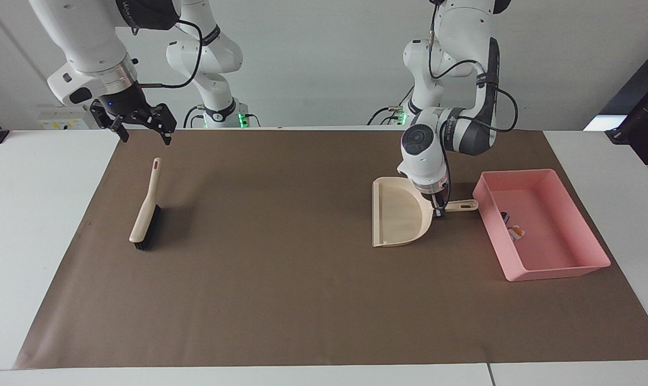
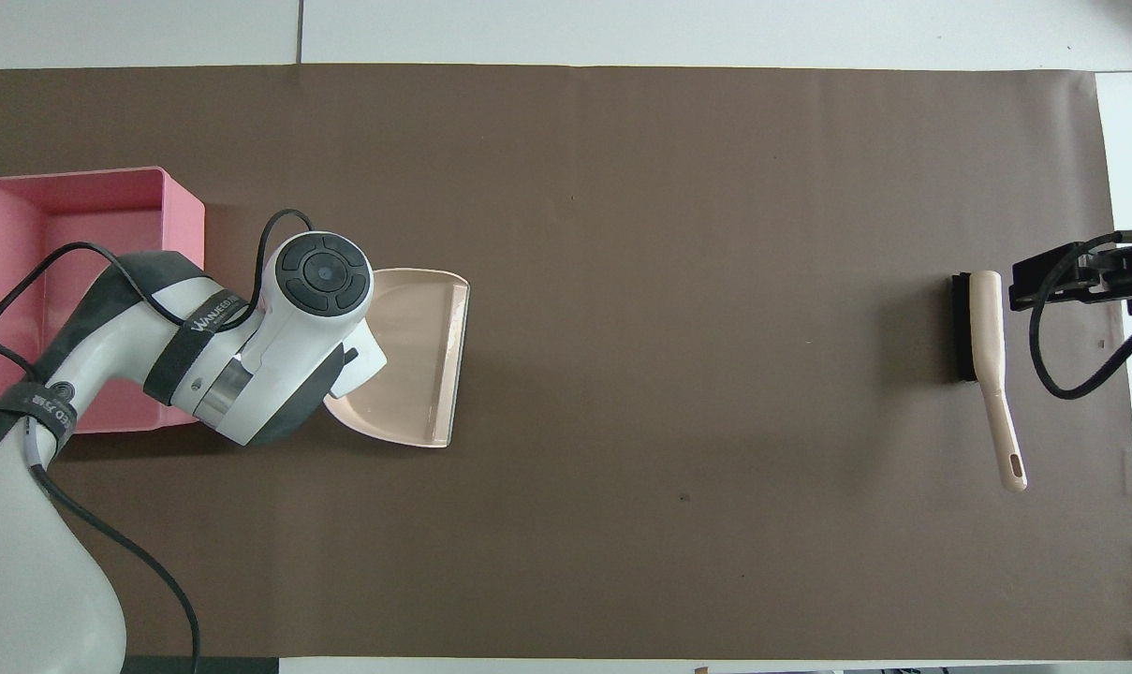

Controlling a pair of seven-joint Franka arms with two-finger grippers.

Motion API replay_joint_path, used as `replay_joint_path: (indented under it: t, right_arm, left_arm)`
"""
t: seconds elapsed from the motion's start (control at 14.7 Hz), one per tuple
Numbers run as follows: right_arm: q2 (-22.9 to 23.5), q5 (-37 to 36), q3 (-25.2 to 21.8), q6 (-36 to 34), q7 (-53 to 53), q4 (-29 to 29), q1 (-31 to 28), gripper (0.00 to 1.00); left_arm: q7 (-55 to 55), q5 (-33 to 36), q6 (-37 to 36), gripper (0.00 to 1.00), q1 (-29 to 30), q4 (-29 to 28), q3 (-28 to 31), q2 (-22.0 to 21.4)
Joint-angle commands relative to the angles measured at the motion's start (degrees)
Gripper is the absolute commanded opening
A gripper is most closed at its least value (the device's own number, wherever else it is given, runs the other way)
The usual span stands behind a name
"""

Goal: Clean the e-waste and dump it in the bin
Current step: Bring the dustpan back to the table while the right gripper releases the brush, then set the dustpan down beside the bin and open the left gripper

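The pink bin point(image 1: 559, 271) stands at the left arm's end of the table and also shows in the overhead view point(image 2: 88, 187). Two tiny e-waste parts lie in it: a white one point(image 1: 515, 234) and a dark one point(image 1: 505, 216). My left gripper point(image 1: 438, 209) is shut on the handle of the beige dustpan point(image 1: 399, 217), which sits flat on the mat beside the bin; in the overhead view the arm hides the handle and only the pan point(image 2: 416, 356) shows. My right gripper point(image 1: 140, 127) is open, empty and raised high near the brush's head.
A beige brush point(image 1: 146, 214) with black bristles lies on the brown mat point(image 1: 302, 279) at the right arm's end; it also shows in the overhead view point(image 2: 985, 346). White table borders the mat on all sides.
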Motion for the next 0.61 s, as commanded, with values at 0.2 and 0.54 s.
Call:
replay_joint_path:
  t: [0.2, 0.54]
  right_arm:
    - [0.14, 1.75, -1.58, -2.23, -0.34, 2.60, -1.13, 1.00]
    - [-4.95, 1.83, -1.14, 0.55, 0.53, -5.73, -1.21, 1.00]
  left_arm:
    - [-9.04, -0.74, 3.40, 0.00, -1.51, -3.56, 0.91, -1.37]
    - [-8.95, -0.74, 3.05, 0.29, -1.51, -3.48, 0.91, -1.46]
